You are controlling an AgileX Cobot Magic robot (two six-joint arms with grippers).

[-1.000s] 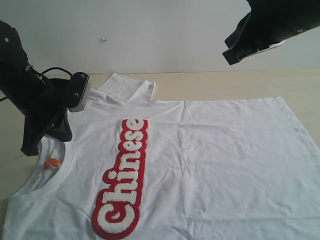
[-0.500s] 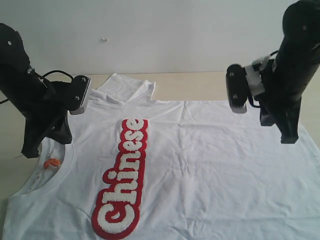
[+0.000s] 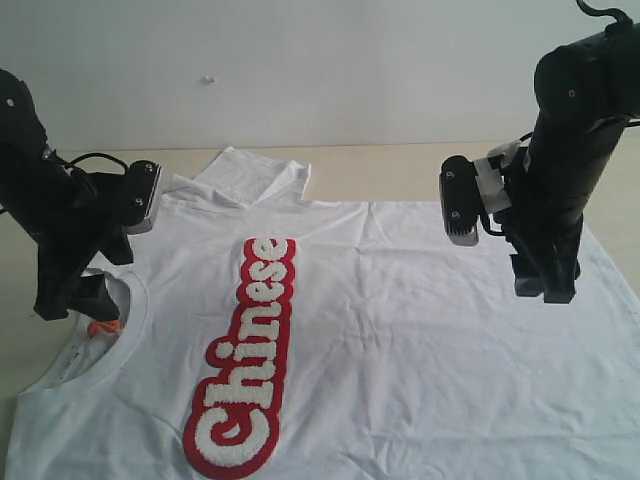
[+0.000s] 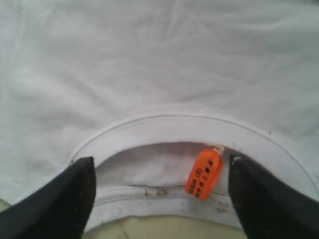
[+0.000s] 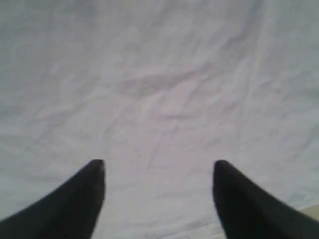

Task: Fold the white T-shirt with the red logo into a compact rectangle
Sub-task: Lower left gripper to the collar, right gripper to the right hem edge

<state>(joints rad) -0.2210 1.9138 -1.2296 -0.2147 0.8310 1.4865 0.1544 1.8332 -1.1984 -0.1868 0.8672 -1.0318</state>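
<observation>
The shirt (image 3: 420,330) lay flat and face up on the table (image 3: 400,165), logo (image 3: 250,355) running along the chest. I had my left gripper (image 4: 159,163) spread wide over the collar (image 4: 174,127), orange tag (image 4: 204,174) between the fingers, and my right gripper (image 5: 158,164) just as wide above plain cloth toward the hem end, neither pinching anything. To grab well, I judged, both should drop straight and pinch at matching edges, the left biting rib rather than tag, then lift together so the fold came over even.
</observation>
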